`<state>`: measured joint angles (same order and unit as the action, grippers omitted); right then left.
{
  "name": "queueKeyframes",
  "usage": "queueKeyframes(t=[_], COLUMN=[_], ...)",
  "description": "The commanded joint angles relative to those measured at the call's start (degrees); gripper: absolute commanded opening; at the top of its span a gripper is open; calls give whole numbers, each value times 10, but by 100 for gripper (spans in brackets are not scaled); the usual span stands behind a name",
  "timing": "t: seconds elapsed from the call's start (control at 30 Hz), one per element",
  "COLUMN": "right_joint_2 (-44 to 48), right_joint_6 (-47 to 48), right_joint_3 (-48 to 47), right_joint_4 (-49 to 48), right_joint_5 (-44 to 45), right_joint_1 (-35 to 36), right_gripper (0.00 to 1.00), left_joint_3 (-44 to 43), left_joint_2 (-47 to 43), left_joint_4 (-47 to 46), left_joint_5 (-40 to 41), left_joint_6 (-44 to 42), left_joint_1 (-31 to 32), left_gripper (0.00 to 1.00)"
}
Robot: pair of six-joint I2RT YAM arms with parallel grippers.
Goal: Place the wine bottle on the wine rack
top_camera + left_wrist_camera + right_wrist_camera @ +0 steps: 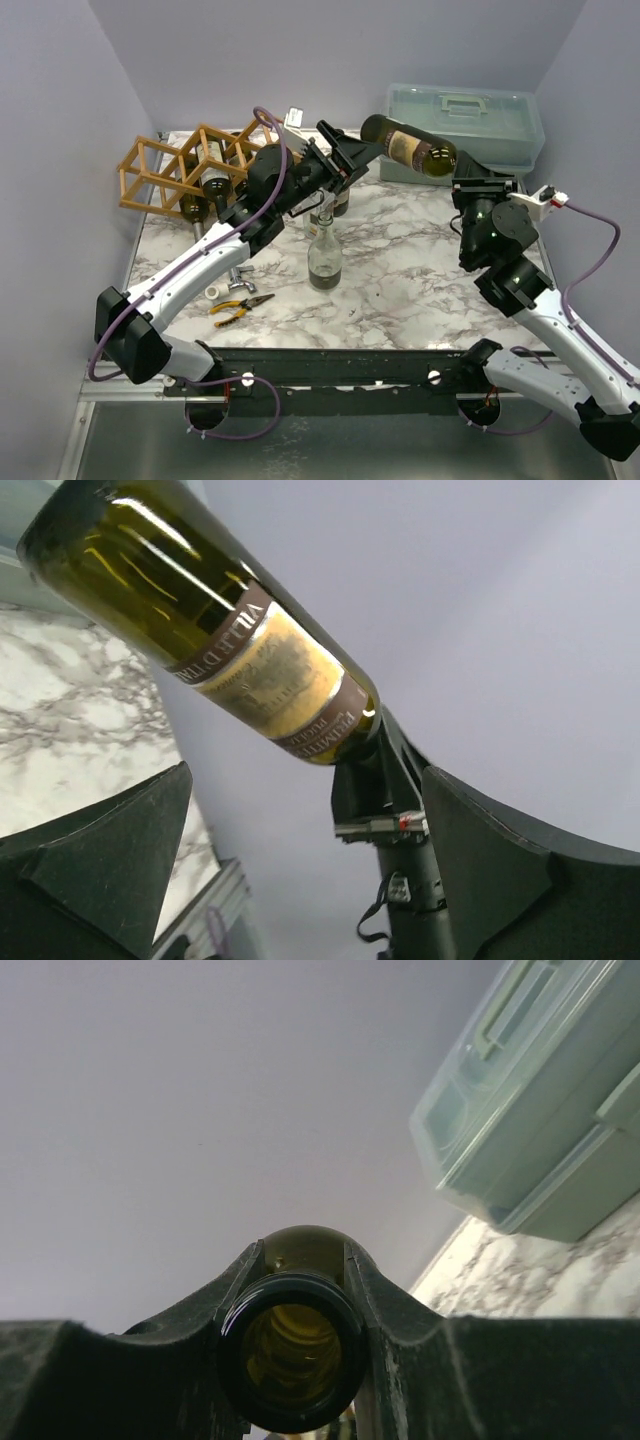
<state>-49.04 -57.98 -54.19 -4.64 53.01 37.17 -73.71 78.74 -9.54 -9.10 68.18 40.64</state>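
Starting at the upper left of the overhead frame, the wine rack sits on the marble tabletop close to the back wall, with dark bottle ends showing in its front cells. Lower in the frame, left of centre, lie yellow-handled pliers. My left arm slants up from the lower left toward the middle, and my left tool is released: in its wrist view both fingers stand wide apart with nothing between them. Below it in the overhead frame a clear glass bottle stands upright on the tabletop. Right of centre in the upper part of the frame, the wine bottle hangs in the air, well apart from the rack, lying nearly level with its base toward my left tool and its neck pointing right. Whether that base touches my left tool I cannot tell. My right tool is clenched on the neck; its wrist view shows the bottle's open mouth pinched between both fingers. Behind it, at the upper right, sits a translucent plastic toolbox.
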Motion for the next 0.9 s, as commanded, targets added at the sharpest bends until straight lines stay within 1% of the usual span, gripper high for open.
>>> queueKeyframes(t=[0.0,0.1,0.27,0.47,0.63,0.8,0.87], right_joint_2=[27,35,45,41,39,50,51], right_joint_6=[-123,-142,-158,-185,-178,-134,-124], right_joint_3=[3,16,27,44,66,95,98], right_joint_4=[-135,-162,-181,-182,-202,-244,-244], right_joint_5=[-17,-32,-56,-75,-88,-89,-97], right_joint_1=[1,1,1,1,1,1,1], right_gripper=[1,1,1,1,1,1,1], left_joint_3=[-23,-34,-53,-93,-104,-115,-123], left_joint_2=[26,48,79,131,178,202,212], left_joint_4=[-58,-72,-97,-144,-198,-235,-243], left_joint_5=[32,37,63,87,120,150,157], left_joint_6=[118,162,184,163,195,196,196], left_joint_1=[4,6,7,14,23,35,38], left_gripper=[99,99,99,99,99,98,94])
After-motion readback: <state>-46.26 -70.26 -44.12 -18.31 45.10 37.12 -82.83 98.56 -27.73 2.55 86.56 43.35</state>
